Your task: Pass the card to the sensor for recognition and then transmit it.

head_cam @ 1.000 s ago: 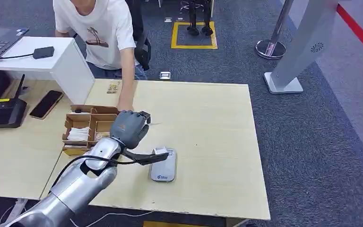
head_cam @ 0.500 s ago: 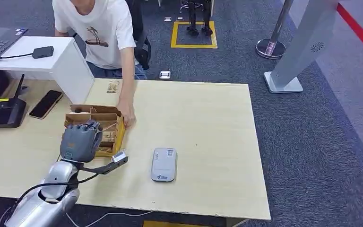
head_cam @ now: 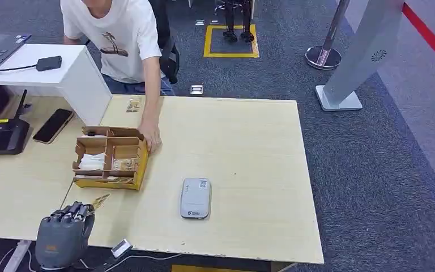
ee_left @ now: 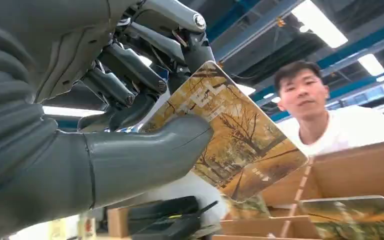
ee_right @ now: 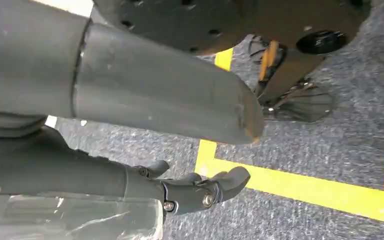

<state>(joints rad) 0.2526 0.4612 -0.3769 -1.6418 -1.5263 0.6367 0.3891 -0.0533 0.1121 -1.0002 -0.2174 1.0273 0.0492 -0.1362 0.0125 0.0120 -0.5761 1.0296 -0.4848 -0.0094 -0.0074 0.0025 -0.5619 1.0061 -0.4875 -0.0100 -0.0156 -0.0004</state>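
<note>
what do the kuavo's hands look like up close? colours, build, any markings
Left hand: matte grey ribbed cover at the wrist, a thick smooth grey thumb, darker metal-linked fingers with silver screw pivots. In the head view its grey back carries a small orange mark, and a white-tipped black piece sticks out beside it. Right hand: same smooth grey thumb, and dark jointed fingers with a silver screw.

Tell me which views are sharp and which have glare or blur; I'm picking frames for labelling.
Head view: evenly lit and sharp, the table without glare. Left wrist view: bright ceiling lights wash out, but the card in the left hand stays crisp. Right wrist view: the near thumb looks soft; the carpet is sharper.
</note>
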